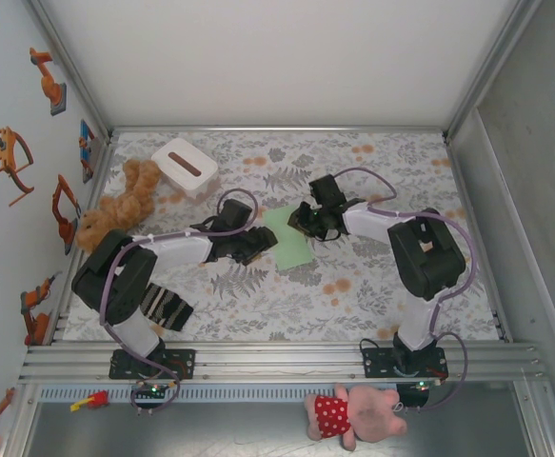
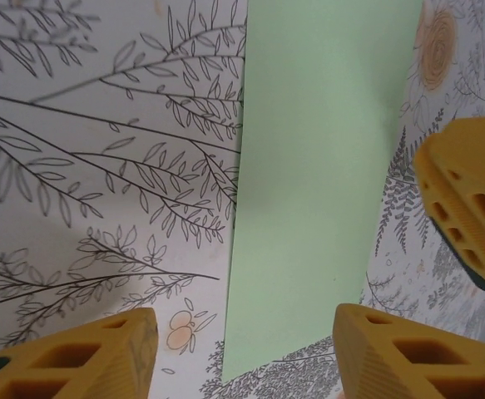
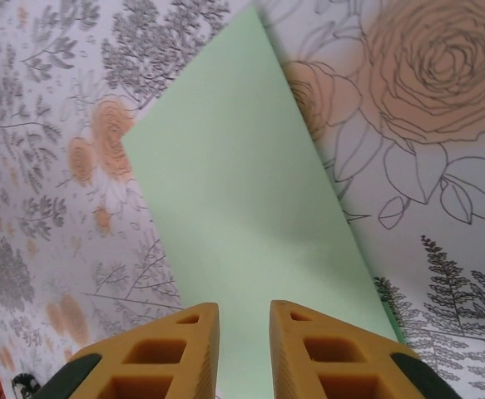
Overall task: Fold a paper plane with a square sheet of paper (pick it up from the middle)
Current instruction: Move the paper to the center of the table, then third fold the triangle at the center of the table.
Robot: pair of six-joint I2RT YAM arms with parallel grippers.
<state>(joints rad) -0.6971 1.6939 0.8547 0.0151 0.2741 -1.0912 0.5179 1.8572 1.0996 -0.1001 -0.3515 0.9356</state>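
Green paper (image 1: 291, 240), white box (image 1: 184, 167) from above

Bright even light; soft shadow on paper (image 3: 225, 191) by right end effector (image 3: 244, 311).

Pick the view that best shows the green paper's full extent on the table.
Top external: the green paper sits fully in frame, though small and partly covered. Left wrist: close-up of both long edges and the near end, far end cropped. Right wrist: two corners and three edges.
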